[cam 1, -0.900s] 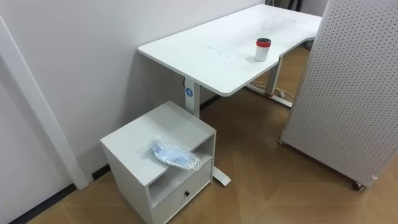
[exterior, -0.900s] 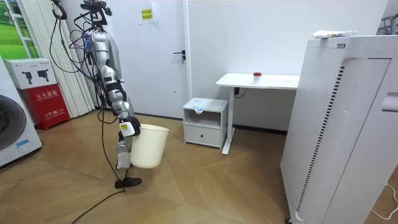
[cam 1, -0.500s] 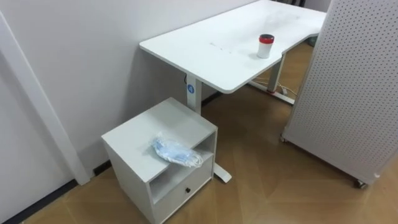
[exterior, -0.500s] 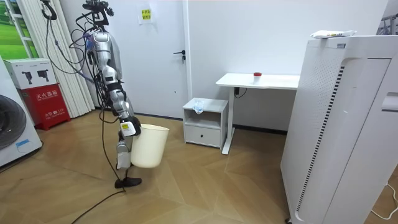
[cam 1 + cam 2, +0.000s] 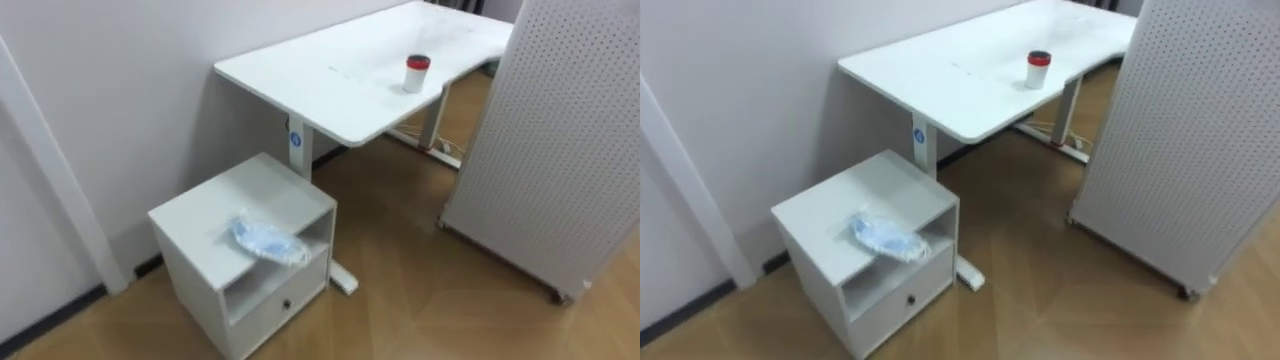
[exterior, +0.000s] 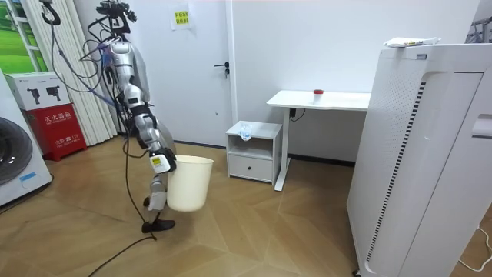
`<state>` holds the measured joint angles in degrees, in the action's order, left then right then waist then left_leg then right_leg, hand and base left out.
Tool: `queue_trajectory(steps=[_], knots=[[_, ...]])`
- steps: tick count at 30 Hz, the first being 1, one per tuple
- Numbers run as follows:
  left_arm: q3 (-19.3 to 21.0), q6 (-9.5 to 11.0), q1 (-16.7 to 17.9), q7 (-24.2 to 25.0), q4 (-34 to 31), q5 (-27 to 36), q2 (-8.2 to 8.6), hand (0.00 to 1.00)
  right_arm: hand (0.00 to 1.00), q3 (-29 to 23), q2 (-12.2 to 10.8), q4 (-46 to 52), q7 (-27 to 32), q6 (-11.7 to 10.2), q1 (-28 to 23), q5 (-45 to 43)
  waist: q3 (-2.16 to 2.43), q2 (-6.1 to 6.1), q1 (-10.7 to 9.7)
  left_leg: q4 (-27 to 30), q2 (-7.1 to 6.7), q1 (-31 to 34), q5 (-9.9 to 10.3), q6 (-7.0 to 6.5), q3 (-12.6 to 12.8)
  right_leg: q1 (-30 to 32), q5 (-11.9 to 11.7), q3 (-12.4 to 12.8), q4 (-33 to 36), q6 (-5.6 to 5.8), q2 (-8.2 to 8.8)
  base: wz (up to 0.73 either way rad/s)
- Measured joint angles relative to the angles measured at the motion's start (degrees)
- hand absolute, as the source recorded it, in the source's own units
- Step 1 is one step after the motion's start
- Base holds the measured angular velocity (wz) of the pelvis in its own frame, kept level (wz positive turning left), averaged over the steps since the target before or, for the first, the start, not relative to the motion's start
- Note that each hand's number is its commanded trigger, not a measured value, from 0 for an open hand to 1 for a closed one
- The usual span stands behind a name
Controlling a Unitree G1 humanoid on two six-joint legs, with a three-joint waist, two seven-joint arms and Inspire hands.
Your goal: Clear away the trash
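Left eye: garbage (image 5: 265, 238), a crumpled blue-white plastic wad, lies on top of the white cabinet (image 5: 205, 225), at the front edge above the open shelf (image 5: 272, 277), partly hanging past the lip. Drawer (image 5: 282, 305) is below the shelf. The cabinet sits against the wall (image 5: 120, 90), just beside the desk (image 5: 330, 75) leg. Cup (image 5: 416, 73), white with a red lid, stands upright on the desk near its front edge, well apart from the garbage. White perforated panel (image 5: 560, 140) on castors stands right of the desk on the wood floor (image 5: 430, 290). Right eye: same layout, with garbage (image 5: 883, 238) on the cabinet (image 5: 825, 215) top, cup (image 5: 1038, 69) on the desk (image 5: 940, 70), panel (image 5: 1200, 120) at right. Room view: robot stands upright on the floor at the room view's left, facing the cabinet (image 6: 254, 151) and well apart from it. Its right hand (image 6: 159, 156) hangs low at the rim of a white bin (image 6: 190, 185), which is off the floor at leg height; can't tell from here whether that hand grips the rim. Garbage (image 6: 245, 131) is on the cabinet top, between robot and desk (image 6: 319, 99); cup (image 6: 317, 93) is on the desk. Panel (image 6: 419, 154) is in the right foreground. Door (image 6: 204, 73) is behind the robot, with washer (image 6: 15, 165) and red box (image 6: 58, 129) at far left.
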<state>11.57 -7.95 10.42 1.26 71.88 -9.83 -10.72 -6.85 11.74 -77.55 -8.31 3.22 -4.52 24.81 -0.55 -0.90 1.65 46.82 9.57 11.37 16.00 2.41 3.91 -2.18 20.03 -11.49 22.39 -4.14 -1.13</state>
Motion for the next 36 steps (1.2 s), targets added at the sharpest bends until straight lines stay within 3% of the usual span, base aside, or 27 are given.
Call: queue_trajectory(steps=[1,2,5,6,7,8,9,10,11,12,13,15,16,17,18,19,20,21,22,23,25,26,28,29,31,34,36], knots=[[-0.1,-0.1,0.2,0.0,0.0,0.1,-0.01,0.0,1.0,0.1,0.0,0.0,0.0,-0.1,-0.1,0.1,0.01,-0.01,0.0,1.3,0.12,0.3,-0.7,-0.06,-0.3,-0.2,0.5,0.1,0.8,-0.25,-0.06,0.0],[-0.6,-0.3,1.1,0.1,0.0,0.1,0.01,0.0,1.0,0.1,0.1,-0.1,0.1,0.0,-0.1,0.3,-0.27,-0.65,-0.2,3.5,0.1,0.9,-2.1,-0.62,-0.4,-1.1,1.5,0.5,1.5,-0.77,-0.03,0.18],[-1.2,-0.3,1.4,0.2,-0.3,0.0,0.47,0.0,1.0,0.0,0.9,-0.1,0.3,0.0,-0.3,1.8,-0.17,-1.02,-1.7,1.9,-2.64,6.0,-1.5,-1.88,0.9,-1.8,2.9,1.7,2.0,-1.58,0.21,0.37],[-1.2,-0.3,1.9,0.2,-0.6,0.0,0.49,0.0,1.0,0.1,1.1,-0.4,0.8,0.0,-0.3,2.1,-0.24,-1.05,-1.2,-2.0,-4.57,7.6,-1.5,-1.75,2.2,-2.0,3.2,3.3,2.0,-1.96,0.29,0.0],[-1.3,-0.3,2.2,0.2,-0.8,0.0,0.52,0.0,1.0,0.5,1.2,-0.5,1.0,0.0,-0.3,2.2,-0.27,-1.0,-1.1,-4.6,-5.46,8.4,-1.7,-1.46,2.3,-2.3,3.3,3.7,1.7,-2.01,0.34,-0.12],[-1.2,-0.3,3.1,0.2,-1.2,0.0,0.5,0.0,1.0,1.1,1.4,-0.5,1.3,0.0,-0.3,2.1,-0.07,-1.31,-0.9,-11.1,-6.92,9.9,-2.7,-0.95,2.8,-2.8,3.7,3.7,1.0,-1.97,0.61,-0.15],[-0.8,-0.3,3.6,0.2,-1.3,0.0,0.48,0.0,1.0,1.1,1.4,-0.4,1.5,-0.1,-0.4,1.9,-0.07,-1.27,-0.8,-17.5,-7.38,11.2,-4.6,-0.98,4.3,-3.5,4.2,3.7,0.3,-1.75,0.68,-0.18],[-0.5,-0.3,3.7,0.2,-1.3,0.1,0.45,0.0,1.0,1.1,1.4,-0.4,1.6,-0.1,-0.5,1.8,-0.16,-1.26,-0.7,-19.7,-7.34,11.7,-6.7,-1.69,5.1,-4.1,4.5,3.8,-0.2,-1.54,0.76,-0.23],[-0.5,-0.2,3.7,0.2,-1.3,0.1,0.46,0.0,1.0,1.2,1.3,-0.2,1.6,-0.1,-1.1,1.5,-0.04,-1.5,-0.5,-22.9,-7.44,12.0,-10.9,-2.5,5.9,-5.7,4.7,4.2,-1.9,-1.19,0.98,-0.23],[-0.5,0.1,3.6,0.2,-1.7,0.1,0.54,0.0,1.0,1.3,1.3,-0.1,1.8,-0.1,-1.4,1.3,0.01,-1.71,-0.3,-23.9,-7.5,11.5,-14.5,-3.7,6.9,-6.9,4.9,5.1,-3.2,-0.7,1.3,-0.2],[-0.6,0.7,3.6,0.2,-1.7,0.1,0.57,0.0,1.0,1.3,1.3,0.0,2.0,-0.1,-1.5,1.3,0.19,-1.98,-0.3,-23.9,-7.95,11.2,-15.6,-5.16,7.1,-7.4,5.1,5.3,-3.8,-0.33,1.69,-0.17],[-0.7,2.5,2.7,0.2,-2.1,0.1,0.66,0.0,1.0,1.1,1.2,0.9,2.4,-0.2,-1.9,1.0,0.41,-2.92,0.0,-20.8,-8.83,11.0,-13.6,-6.3,8.6,-8.3,4.7,5.4,-4.5,2.06,3.59,-0.16],[-0.8,3.0,2.3,0.2,-2.2,0.1,0.66,0.0,1.0,1.2,1.1,1.4,2.6,-0.5,-1.8,0.5,0.14,-2.93,0.1,-19.7,-8.75,11.0,-12.8,-6.58,8.6,-8.9,4.1,5.4,-5.0,3.14,3.82,-0.3],[-1.0,3.3,1.7,0.1,-2.2,0.2,0.51,0.0,1.0,1.4,0.9,1.7,3.1,-1.2,-1.6,-0.6,-0.53,-3.41,0.2,-15.9,-8.25,11.5,-11.2,-7.6,9.1,-10.5,2.8,5.5,-6.3,4.87,4.26,-0.34],[-1.7,3.3,1.5,0.0,-2.6,0.3,0.26,0.0,1.0,2.6,0.9,2.1,3.5,-1.7,-1.2,-1.3,-0.87,-3.16,0.5,-11.2,-8.57,13.7,-9.0,-8.21,10.6,-12.4,2.3,6.9,-6.8,5.15,4.79,-0.21],[-2.0,3.3,1.2,-0.1,-2.6,0.3,0.48,0.0,1.0,3.2,1.3,2.1,3.6,-2.0,-1.5,-1.7,-0.52,-2.93,0.1,-12.2,-9.65,14.2,-8.9,-7.85,10.8,-12.6,2.4,7.2,-6.5,5.37,5.05,0.16],[-3.4,3.3,-0.3,-0.2,-2.7,0.5,0.89,0.0,1.0,3.3,2.3,2.1,4.1,-1.9,-2.0,-2.4,0.32,-2.07,-0.4,-16.1,-10.44,13.7,-8.5,-9.87,12.2,-11.6,3.0,5.9,-3.2,6.4,5.07,0.45],[-4.4,3.3,-1.3,-0.7,-2.6,0.8,0.23,0.0,1.0,3.3,1.8,2.2,4.6,-2.0,-1.7,-2.6,0.51,-2.32,-0.3,-14.7,-11.33,13.1,-7.6,-10.9,13.4,-10.1,3.6,4.1,2.6,7.17,6.94,0.38],[-5.2,3.3,-1.9,-1.0,-2.7,0.8,0.04,0.0,1.0,3.3,1.7,2.1,4.7,-2.0,-1.7,-2.6,0.33,-2.56,-0.1,-14.7,-11.55,12.4,-6.5,-11.17,13.5,-9.1,3.1,3.5,5.5,7.99,7.63,0.07],[-6.0,3.4,-3.0,-1.4,-3.0,0.9,-0.32,0.0,1.0,3.4,1.7,2.2,5.1,-2.1,-0.6,-2.7,0.14,-2.86,0.6,-14.9,-11.77,10.8,-4.8,-11.26,14.2,-6.8,1.2,2.1,11.7,9.02,9.1,-0.07],[-6.6,3.5,-5.2,-2.9,-3.0,0.8,-0.36,0.0,1.0,3.6,1.6,3.1,5.0,-3.4,0.8,-3.3,0.3,-2.32,0.5,-17.0,-12.66,7.3,-3.3,-11.5,13.3,-3.3,-8.1,-0.6,21.9,8.65,10.63,0.12],[-6.9,3.7,-5.9,-3.5,-3.2,0.8,-0.46,0.0,1.0,4.2,1.6,3.5,5.0,-3.6,0.8,-3.2,0.33,-2.28,0.6,-17.8,-12.68,6.2,-2.9,-11.37,13.2,-2.2,-9.7,-0.8,24.4,8.57,11.25,0.0],[-7.5,4.9,-7.2,-5.4,-4.6,1.3,-0.38,0.0,1.0,6.3,1.5,4.3,4.4,-4.4,1.6,-2.4,0.07,-1.97,1.5,-20.2,-12.62,3.4,-2.7,-11.24,13.1,2.4,-9.0,-1.5,31.2,8.11,13.1,-0.18],[-7.8,6.0,-7.8,-6.4,-5.0,1.3,-0.18,0.0,1.0,7.4,1.5,5.0,4.2,-4.6,2.7,-2.5,-0.08,-1.34,1.9,-21.5,-12.3,2.1,-2.6,-11.18,13.1,6.3,-7.0,-1.7,34.1,7.74,13.74,-0.11],[-9.1,7.7,-9.3,-7.5,-5.9,1.4,-0.25,0.0,1.0,9.0,1.5,6.5,3.9,-4.7,3.9,-2.6,-0.2,-0.78,1.7,-22.5,-12.07,1.3,-2.6,-11.08,12.6,12.1,-4.6,-1.6,34.0,7.13,14.23,0.09],[-10.9,8.8,-13.2,-9.4,-6.5,1.3,0.22,0.0,1.0,10.2,1.5,6.1,3.6,-5.2,6.7,-2.4,-0.42,-0.68,0.0,-22.6,-11.94,1.9,-2.6,-10.66,10.2,19.3,-2.8,-1.0,25.2,6.81,14.03,0.4],[-11.4,9.7,-15.9,-10.0,-6.6,0.2,0.45,0.0,1.0,11.0,1.1,5.8,3.0,-5.7,8.3,-2.2,-0.45,-0.64,0.2,-22.3,-10.9,2.6,-2.4,-9.65,9.0,21.5,-4.1,0.2,11.3,6.92,12.92,0.21]])
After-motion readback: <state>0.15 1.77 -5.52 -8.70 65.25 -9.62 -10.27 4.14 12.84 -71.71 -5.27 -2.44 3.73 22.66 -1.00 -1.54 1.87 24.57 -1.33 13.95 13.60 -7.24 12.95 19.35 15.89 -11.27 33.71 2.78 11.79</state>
